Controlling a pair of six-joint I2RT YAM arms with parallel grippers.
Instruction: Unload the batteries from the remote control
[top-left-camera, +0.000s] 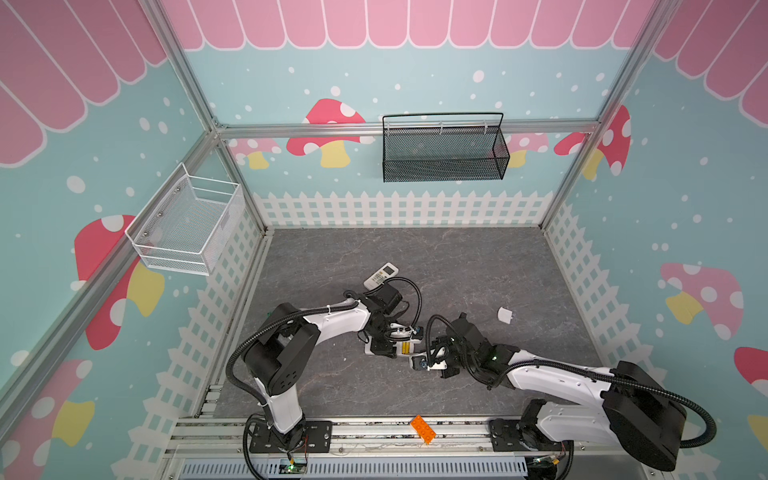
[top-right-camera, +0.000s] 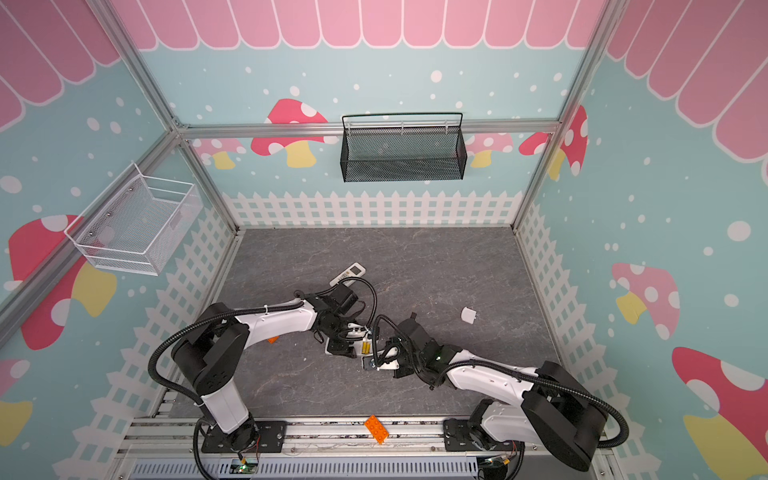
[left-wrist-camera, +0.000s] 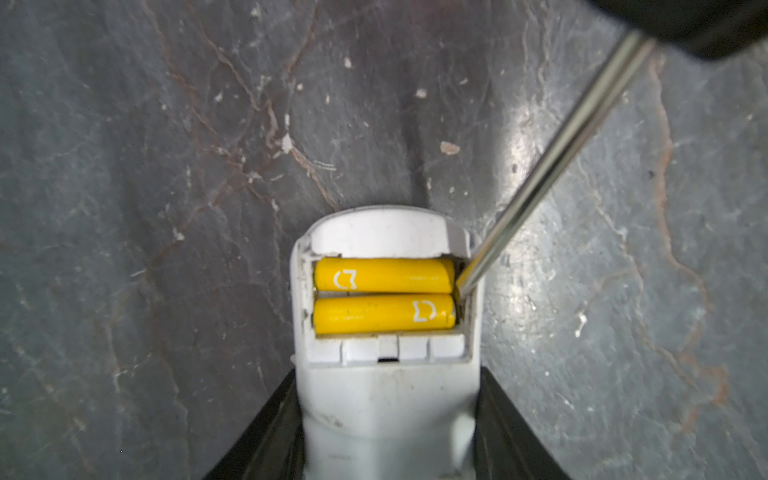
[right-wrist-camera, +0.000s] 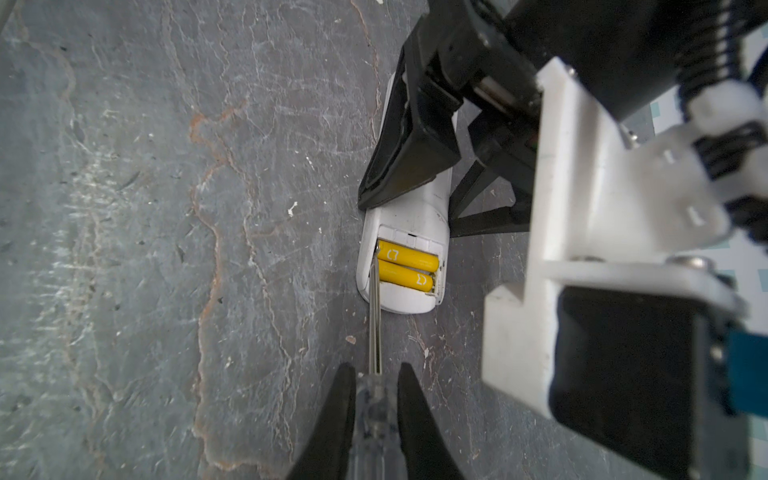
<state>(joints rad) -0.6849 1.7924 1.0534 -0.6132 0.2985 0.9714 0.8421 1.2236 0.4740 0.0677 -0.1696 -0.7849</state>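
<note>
The right pincer (right-wrist-camera: 376, 370) is pressed together on the clear handle of a slim screwdriver (right-wrist-camera: 375, 316), whose steel shaft reaches out to the open compartment of the remote control (left-wrist-camera: 382, 228). Its tip sits in the narrow gap between the ends of the two yellow batteries (left-wrist-camera: 382, 316) and the compartment wall, apparently placed there to lever one cell up against its spring. From the left, the left pincer (left-wrist-camera: 387, 399) pinches the body of the remote control from both sides, just short of the compartment, and seems to be pinning it flat on the table (top-left-camera: 457, 257) so that the prying does not push it away. Both batteries lie side by side in their slots, neither one visibly lifted, so the unloading looks barely begun. The small white cover (top-left-camera: 505, 315) lies well apart on the right of the table, clear of the work. A second remote (top-left-camera: 381, 274) rests farther back behind the left arm; whether it holds batteries cannot be told. An orange brick (top-left-camera: 423, 429) lies on the near rail.
</note>
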